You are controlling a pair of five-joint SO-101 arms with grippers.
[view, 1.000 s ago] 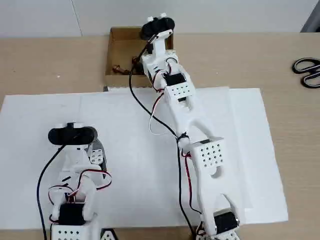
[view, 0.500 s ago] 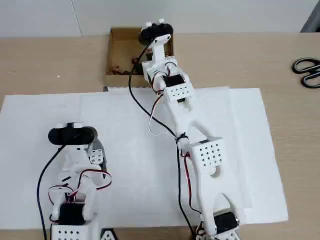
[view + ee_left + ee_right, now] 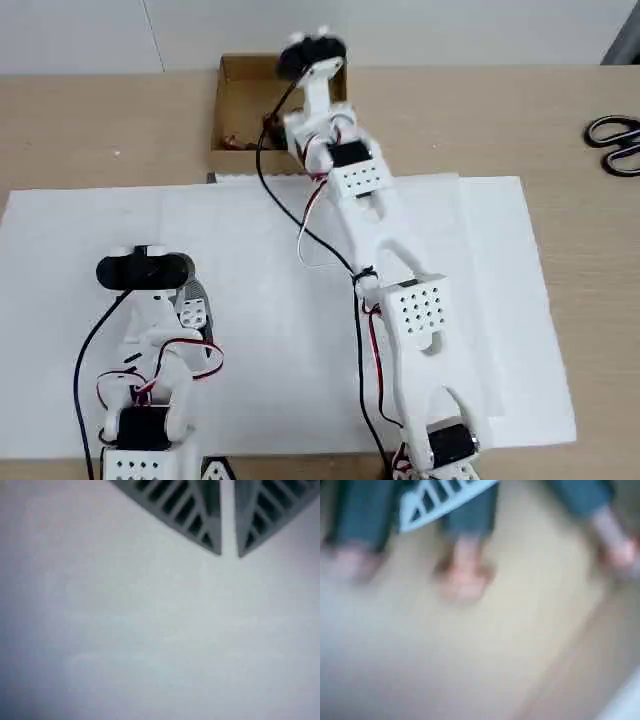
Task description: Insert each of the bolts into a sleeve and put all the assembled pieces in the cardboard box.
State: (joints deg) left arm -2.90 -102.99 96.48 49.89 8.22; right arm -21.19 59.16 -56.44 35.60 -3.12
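the right arm (image 3: 345,175) had edged farther over the box (image 3: 232,72), probably for a drop-off, its grip impossible to tell; the left gripper (image 3: 228,550) sat nearly closed, empty.

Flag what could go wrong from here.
1. The right arm hangs inside the cardboard box, close to the assembled pieces. A sideways swing could knock them about.
2. Its black cable crosses the box's near wall and might snag or drag the box on retreat.
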